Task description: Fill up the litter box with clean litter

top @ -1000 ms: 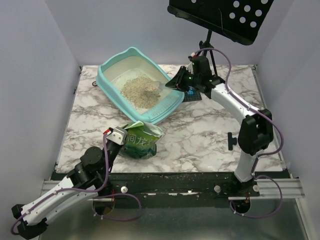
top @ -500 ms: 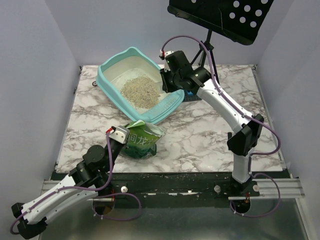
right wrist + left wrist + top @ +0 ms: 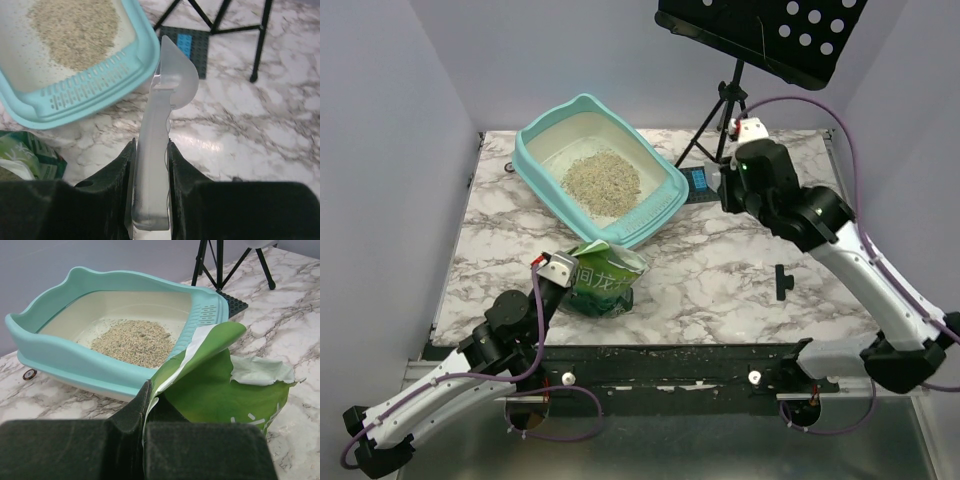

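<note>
1. Litter box (image 3: 528,160) sits upper-centre on the counter (image 3: 720,280), clean litter (image 3: 602,182) piled inside.
2. Right gripper (image 3: 150,150): jaws narrow, clamped on a translucent scoop (image 3: 165,75). Box lies upper-left of scoop tip, green bag (image 3: 220,390) lower-left.
3. Left gripper (image 3: 146,415): jaws shut on bag edge, just below box.
4. Right arm raised, reaching in from right.

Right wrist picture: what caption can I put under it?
Right gripper holds a clear scoop near the litter box of clean litter.
</note>
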{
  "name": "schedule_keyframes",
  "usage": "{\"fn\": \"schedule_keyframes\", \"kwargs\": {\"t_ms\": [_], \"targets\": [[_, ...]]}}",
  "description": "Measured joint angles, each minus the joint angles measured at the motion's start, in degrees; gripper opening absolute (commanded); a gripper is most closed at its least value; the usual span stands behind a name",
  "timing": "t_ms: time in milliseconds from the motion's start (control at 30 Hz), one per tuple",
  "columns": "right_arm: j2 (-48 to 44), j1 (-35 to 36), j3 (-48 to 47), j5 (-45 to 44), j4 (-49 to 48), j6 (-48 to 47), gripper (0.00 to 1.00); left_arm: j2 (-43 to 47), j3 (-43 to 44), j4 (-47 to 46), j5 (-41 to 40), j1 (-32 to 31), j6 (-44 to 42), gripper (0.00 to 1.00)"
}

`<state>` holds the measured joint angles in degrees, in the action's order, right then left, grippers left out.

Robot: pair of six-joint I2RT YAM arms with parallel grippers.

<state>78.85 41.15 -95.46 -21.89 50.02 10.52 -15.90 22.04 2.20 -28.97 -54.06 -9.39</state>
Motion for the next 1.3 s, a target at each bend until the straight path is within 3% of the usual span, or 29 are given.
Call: {"fn": "schedule_keyframes", "kwargs": {"t_ms": [167, 367, 567, 667, 733, 933, 1100, 1300], "targets": [[-10.9, -2.1, 15.8, -7.3, -1.3, 6.1, 0.01, 0.0, 0.0, 0.0, 0.0, 0.1, 0.0, 0.0], [-13.7, -7.2, 32.8, -10.9, -4.0, 12.2, 0.01, 0.3, 0.0, 0.2, 0.5, 0.1, 0.1, 0.02], [-13.6, -12.1, 41.5, -10.8, -9.3, 15.2, 0.04, 1.1, 0.1, 1.0, 1.2, 0.1, 0.7, 0.02], [-12.1, -13.6, 43.0, -10.8, -12.3, 15.7, 0.07, 1.1, 0.7, 2.1, 1.4, 0.2, 1.1, 0.1], [-10.6, -14.1, 43.3, -10.8, -14.7, 15.9, 0.15, 1.0, 1.2, 3.1, 1.5, 0.3, 2.0, 0.11], [-7.9, -14.6, 43.3, -9.9, -19.1, 16.7, 0.53, -0.6, 4.0, 6.5, 1.6, 0.4, 4.3, 0.04], [-7.4, -14.6, 44.3, -7.0, -19.1, 17.5, 0.65, -1.8, 4.7, 7.4, 1.9, 0.4, 5.3, 0.0], [-7.9, -14.6, 44.6, -5.4, -18.8, 17.9, 0.67, -1.7, 4.7, 7.3, 3.2, 0.4, 5.3, 0.0]]}}
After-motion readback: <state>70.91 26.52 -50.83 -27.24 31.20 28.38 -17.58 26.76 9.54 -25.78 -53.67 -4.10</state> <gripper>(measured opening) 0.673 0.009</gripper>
